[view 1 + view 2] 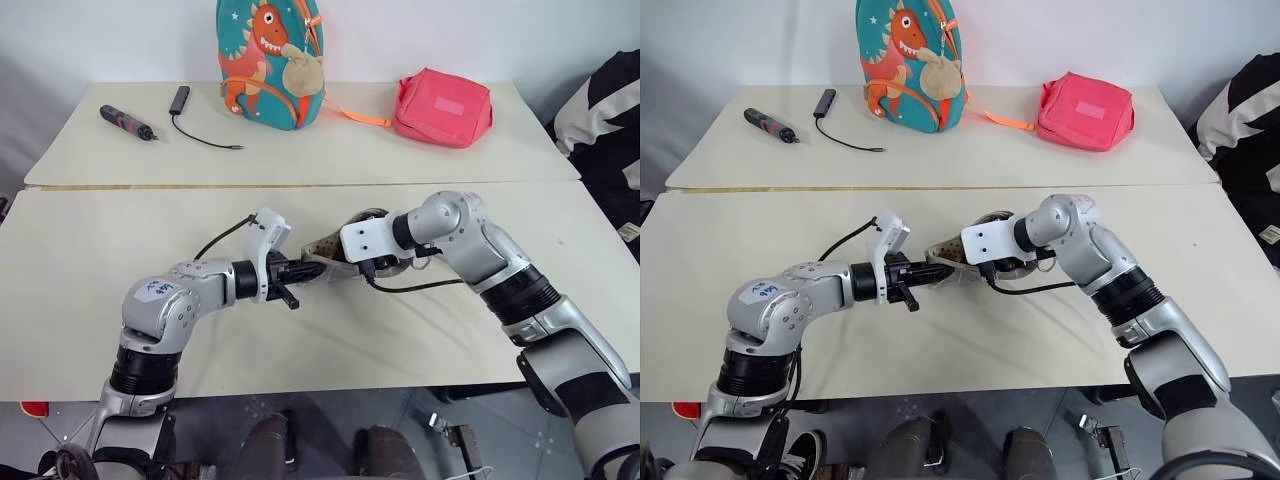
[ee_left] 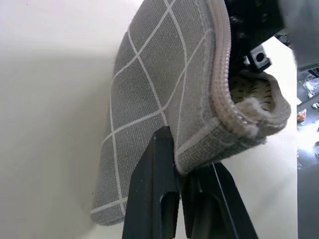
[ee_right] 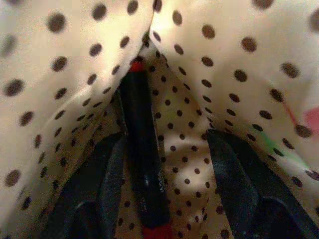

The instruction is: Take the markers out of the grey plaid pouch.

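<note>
Marker lengthwise along pouch interior

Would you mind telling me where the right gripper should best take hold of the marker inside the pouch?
Grip the marker at mid-barrel, coming in through the pouch mouth. It lies lengthwise between the right gripper's open fingers, nearer one of them, so they probably need centring before closing across the slim barrel.

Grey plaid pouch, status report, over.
Left gripper shut on grey plaid fabric pouch. Right gripper open inside dotted lining, fingers straddling dark marker with red ends. Nothing in the way.
</note>
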Motion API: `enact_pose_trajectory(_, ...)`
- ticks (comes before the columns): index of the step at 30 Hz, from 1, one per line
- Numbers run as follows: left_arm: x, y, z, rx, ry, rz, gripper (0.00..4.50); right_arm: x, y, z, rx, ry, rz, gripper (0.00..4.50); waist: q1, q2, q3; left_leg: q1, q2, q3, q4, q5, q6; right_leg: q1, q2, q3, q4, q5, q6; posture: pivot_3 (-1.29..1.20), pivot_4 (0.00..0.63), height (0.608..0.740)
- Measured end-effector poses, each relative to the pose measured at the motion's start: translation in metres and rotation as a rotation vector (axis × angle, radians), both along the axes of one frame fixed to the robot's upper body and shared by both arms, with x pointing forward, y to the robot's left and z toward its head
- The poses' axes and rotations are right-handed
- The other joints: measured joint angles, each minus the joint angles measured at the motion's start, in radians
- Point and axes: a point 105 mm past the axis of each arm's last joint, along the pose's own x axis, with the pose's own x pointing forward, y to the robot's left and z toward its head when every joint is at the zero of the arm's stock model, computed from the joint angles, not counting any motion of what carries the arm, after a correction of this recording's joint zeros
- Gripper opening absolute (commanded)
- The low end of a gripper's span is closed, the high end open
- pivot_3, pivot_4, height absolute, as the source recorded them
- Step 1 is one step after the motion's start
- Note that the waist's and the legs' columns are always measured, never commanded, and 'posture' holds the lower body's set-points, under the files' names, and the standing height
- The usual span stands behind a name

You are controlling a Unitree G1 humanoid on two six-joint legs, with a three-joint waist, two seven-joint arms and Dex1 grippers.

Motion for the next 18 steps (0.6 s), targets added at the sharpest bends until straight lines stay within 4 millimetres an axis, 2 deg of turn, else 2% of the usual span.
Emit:
enact_pose_trajectory(4,0.0,0.0,0.0,0.0,0.002,0.0,0.0,0.004,0.0,-0.007,-0.016,-0.007,-0.008,2.68,-0.001,0.0,0.0,0.0,0.0,0.0,0.0,0.0,0.0,0.0,0.0,0.0,0.0,0.0,0.0,0.0,0.15,0.74)
enact_pose_trajectory(5,0.0,0.0,0.0,0.0,0.002,0.0,0.0,0.005,0.0,-0.009,-0.023,-0.008,-0.006,2.5,-0.001,0.0,0.0,0.0,0.0,0.0,0.0,0.0,0.0,0.0,0.0,0.0,0.0,0.0,0.0,0.0,0.15,0.74)
enact_pose_trajectory(8,-0.001,-0.001,-0.002,0.009,0.005,-0.007,0.0,0.007,0.0,-0.01,-0.021,-0.016,-0.008,1.84,-0.001,0.0,0.0,0.0,0.0,0.0,0.0,0.0,0.0,0.0,0.0,0.0,0.0,0.0,0.0,0.0,0.15,0.74)
enact_pose_trajectory(12,-0.001,-0.003,-0.002,0.01,0.0,-0.013,0.0,0.007,0.002,-0.01,-0.024,-0.025,0.006,0.56,-0.002,0.0,0.0,0.0,0.0,0.0,0.0,0.0,0.0,0.0,0.0,0.0,0.0,0.0,0.0,0.0,0.15,0.74)
enact_pose_trajectory(18,0.003,0.0,-0.001,0.018,-0.025,0.016,0.0,-0.008,0.0,0.008,0.021,0.011,0.028,0.55,0.003,0.0,0.0,-0.001,0.0,0.0,0.0,0.0,0.0,0.0,0.0,0.0,0.0,0.0,0.0,0.0,0.15,0.74)
